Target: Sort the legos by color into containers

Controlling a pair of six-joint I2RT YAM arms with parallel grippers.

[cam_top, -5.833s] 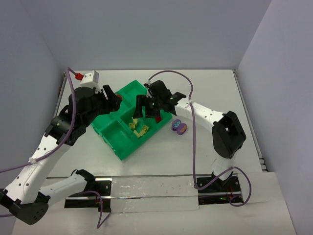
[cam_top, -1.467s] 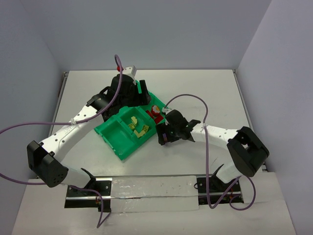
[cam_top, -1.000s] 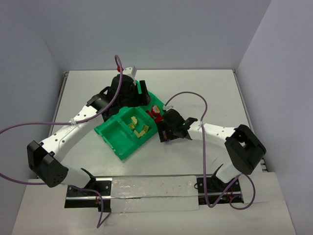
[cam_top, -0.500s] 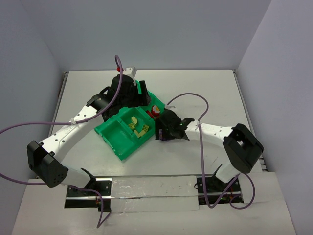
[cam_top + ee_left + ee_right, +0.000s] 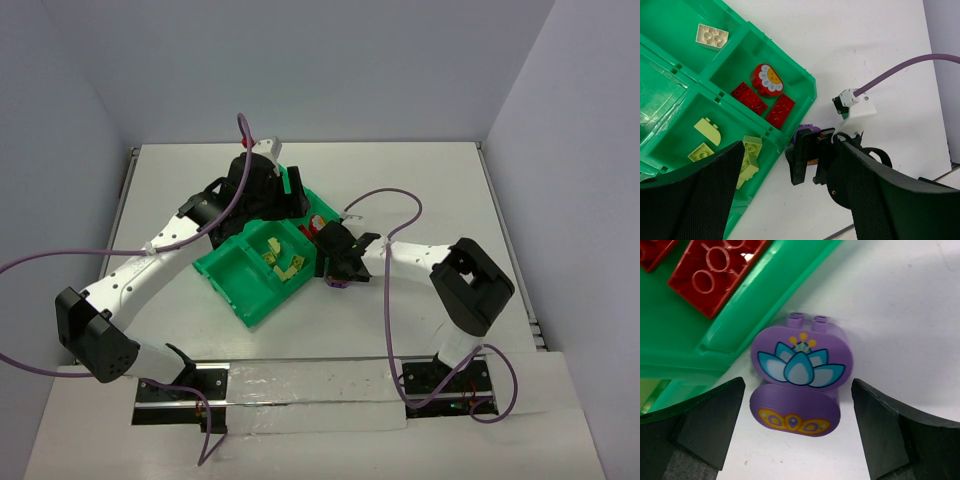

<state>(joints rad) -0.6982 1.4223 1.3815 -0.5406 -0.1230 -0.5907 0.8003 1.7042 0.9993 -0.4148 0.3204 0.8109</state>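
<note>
1. At the left side of the bench (image 5: 430, 190), the left arm (image 5: 150, 265) is reaching up and across to the green tray (image 5: 228, 268). The left pincer (image 5: 792, 155) is hanging above the tray with its fingers spread wide, pinching nothing.
2. Inside the tray (one piece, with low walls dividing its sections), a cream brick (image 5: 712, 36) is lying alone in a compartment towards the far side.
3. Four pale yellow-green bricks (image 5: 751, 145) are sitting together in a nearer compartment.
4. Right of them, in the compartment at the tray's right corner, two red bricks (image 5: 780, 110) are lying beside a red rounded piece (image 5: 767, 80) with white petals.
5. Just outside that corner, two purple legos (image 5: 800, 357) are resting on the bench. One is showing a lotus flower and the other, an oval with a yellow pattern, is touching it. The lotus one is sitting right by the tray's outer wall, though whether it is touching the wall I cannot tell.
6. The right pincer (image 5: 800, 425) is straddling the purple pair with its fingers spread, one on each side, leaving a gap at both sides and gripping nothing.
</note>
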